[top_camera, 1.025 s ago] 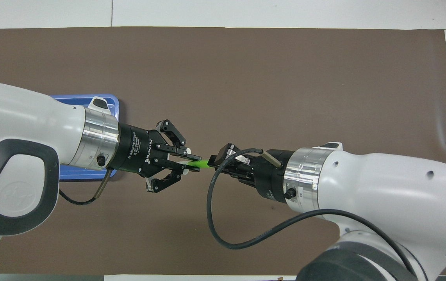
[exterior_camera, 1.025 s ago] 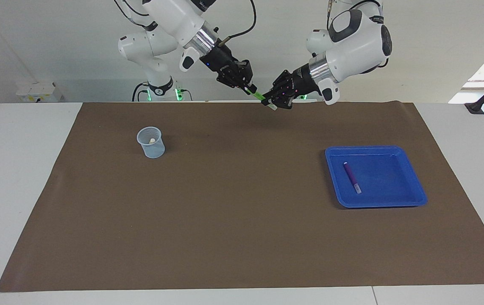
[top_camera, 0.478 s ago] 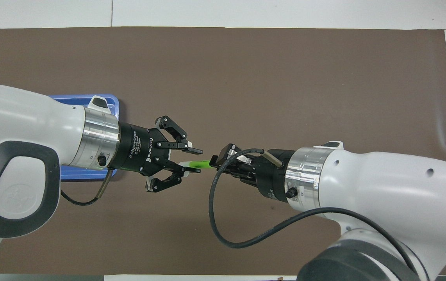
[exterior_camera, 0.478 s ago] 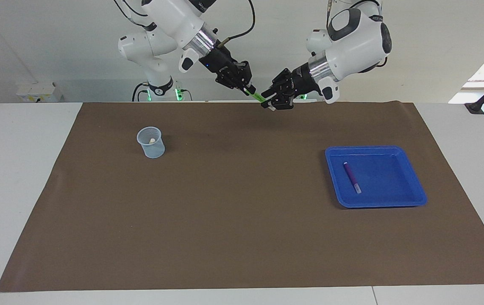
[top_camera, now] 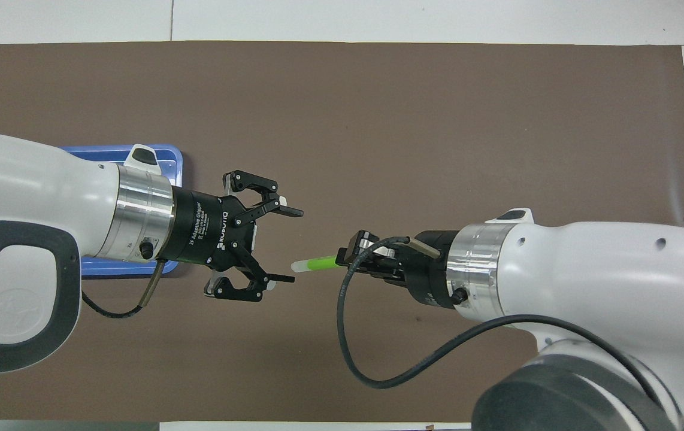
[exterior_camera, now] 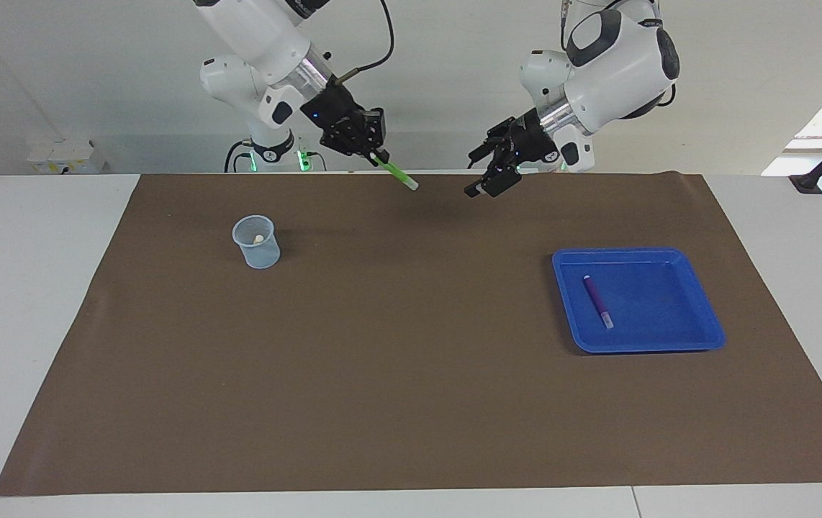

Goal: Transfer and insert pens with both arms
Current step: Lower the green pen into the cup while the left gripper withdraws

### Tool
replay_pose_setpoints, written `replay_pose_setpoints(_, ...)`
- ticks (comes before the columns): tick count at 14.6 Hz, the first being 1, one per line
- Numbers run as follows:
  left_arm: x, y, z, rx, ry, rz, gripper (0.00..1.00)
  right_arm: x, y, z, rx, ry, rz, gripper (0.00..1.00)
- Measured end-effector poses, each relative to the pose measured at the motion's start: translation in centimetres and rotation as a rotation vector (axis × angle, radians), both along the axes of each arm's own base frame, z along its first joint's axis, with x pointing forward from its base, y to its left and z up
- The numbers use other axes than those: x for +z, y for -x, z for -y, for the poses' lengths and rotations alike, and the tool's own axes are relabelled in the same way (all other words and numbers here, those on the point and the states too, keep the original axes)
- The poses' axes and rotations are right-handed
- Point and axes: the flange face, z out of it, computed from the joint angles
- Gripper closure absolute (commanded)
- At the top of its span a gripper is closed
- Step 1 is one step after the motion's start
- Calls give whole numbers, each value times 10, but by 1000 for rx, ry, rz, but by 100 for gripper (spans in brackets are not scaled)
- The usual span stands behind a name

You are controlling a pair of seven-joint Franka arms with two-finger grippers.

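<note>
While the left pincer [top_camera: 289,245] gapes empty, the right pincer [exterior_camera: 375,156] grips the green pen [exterior_camera: 398,174].

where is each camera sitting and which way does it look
Facing view: high across the table, looking at the robots; both arms, right gripper holding the green pen, left gripper open, cup, blue tray.
Overhead view: above the robots' end, looking steeply down; both forearms and grippers.
Shared: green pen, tray, brown mat.
</note>
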Motion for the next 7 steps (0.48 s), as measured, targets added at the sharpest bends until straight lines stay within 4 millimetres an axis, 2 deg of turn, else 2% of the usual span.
replay_pose_setpoints(2, -3, -9, -21, -21, -35, 49, 0, 5, -6, 42, 111, 110, 33, 97)
replay_pose_setpoints(3, -5, -13, -32, -55, -57, 88, 0, 0, -9, 63, 183, 163, 52, 97)
replay_pose_setpoints(5, -11, -20, -54, -144, -86, 172, 0, -18, -14, 98, 360, 296, 83, 97)
replay_pose_setpoints(7, -17, -29, -85, -245, -114, 264, 0, -41, -15, 116, 528, 420, 85, 97)
